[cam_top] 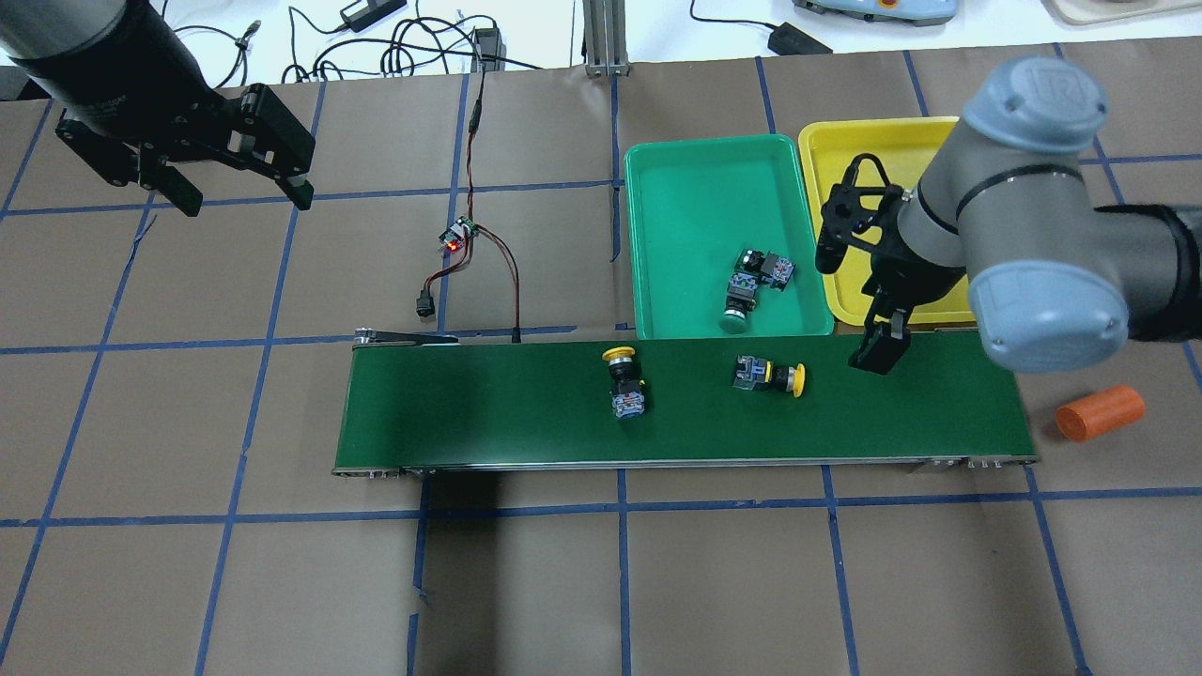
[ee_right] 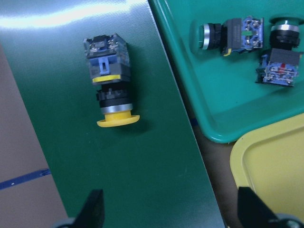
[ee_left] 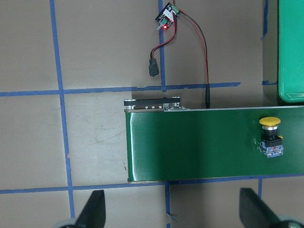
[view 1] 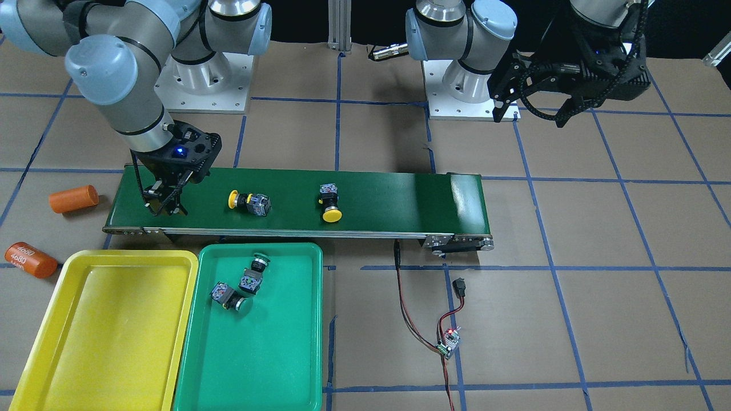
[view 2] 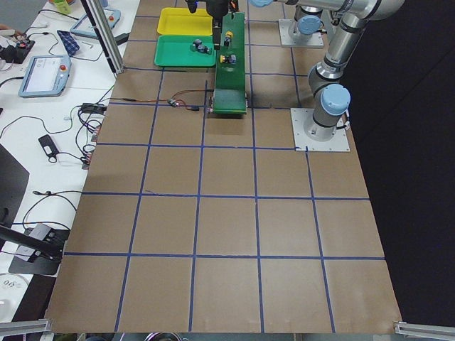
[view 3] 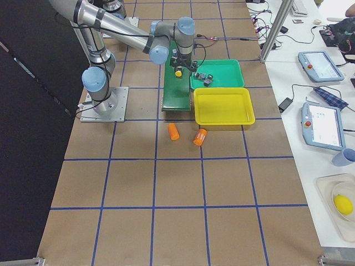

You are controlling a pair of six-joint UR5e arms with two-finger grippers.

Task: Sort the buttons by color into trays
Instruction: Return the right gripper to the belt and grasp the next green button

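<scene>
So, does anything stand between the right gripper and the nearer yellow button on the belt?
Nothing visible does. The right gripper, jaws open and empty, hangs over the conveyor belt, and only bare belt lies between it and the nearer yellow button.

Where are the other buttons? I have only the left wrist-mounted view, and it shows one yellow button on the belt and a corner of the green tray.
Observer: A second yellow button lies on its side on the conveyor belt, past the right edge of your picture.
Operator: And the green ones?
Observer: Both green buttons lie close together in the green tray.
Operator: Is anything grasped now?
Observer: No. The right gripper hangs open over the belt's end by the trays, next to that second yellow button, and holds nothing.
</scene>
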